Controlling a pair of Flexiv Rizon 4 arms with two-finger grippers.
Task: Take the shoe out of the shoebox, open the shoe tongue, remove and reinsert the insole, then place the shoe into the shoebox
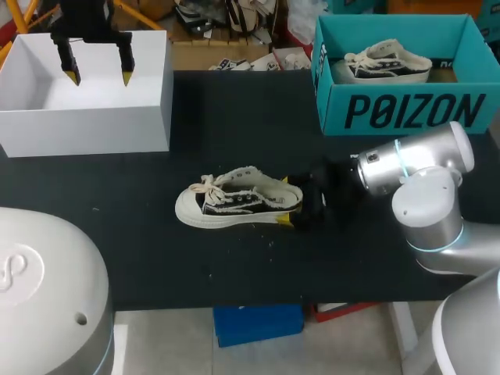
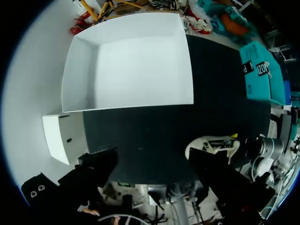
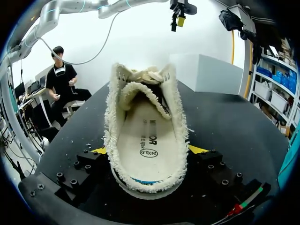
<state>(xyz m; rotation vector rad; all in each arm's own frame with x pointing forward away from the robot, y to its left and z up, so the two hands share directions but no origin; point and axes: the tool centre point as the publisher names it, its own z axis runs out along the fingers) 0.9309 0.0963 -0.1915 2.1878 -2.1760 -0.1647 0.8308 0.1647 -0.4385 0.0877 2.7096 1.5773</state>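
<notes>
A cream and black canvas shoe [image 1: 234, 205] lies on its sole in the middle of the black table [image 1: 234, 141], toe pointing left. My right gripper [image 1: 289, 201] is at the heel, its yellow-tipped fingers pressed against both sides, so it is shut on the shoe [image 3: 174, 117]. In the right wrist view the shoe's mouth faces me and the cream insole [image 3: 146, 138] lies flat inside. My left gripper [image 1: 99, 76] hangs open and empty over the white box [image 1: 86, 117] at the back left. From the left wrist view the shoe [image 2: 213, 145] is far off, beyond my left gripper [image 2: 152, 157].
The white box [image 2: 131, 56] is open and has nothing in it. A teal shoebox [image 1: 406, 109] stands at the back right with a second matching shoe [image 1: 387, 64] inside. Bare black table lies between the two boxes and in front of the shoe.
</notes>
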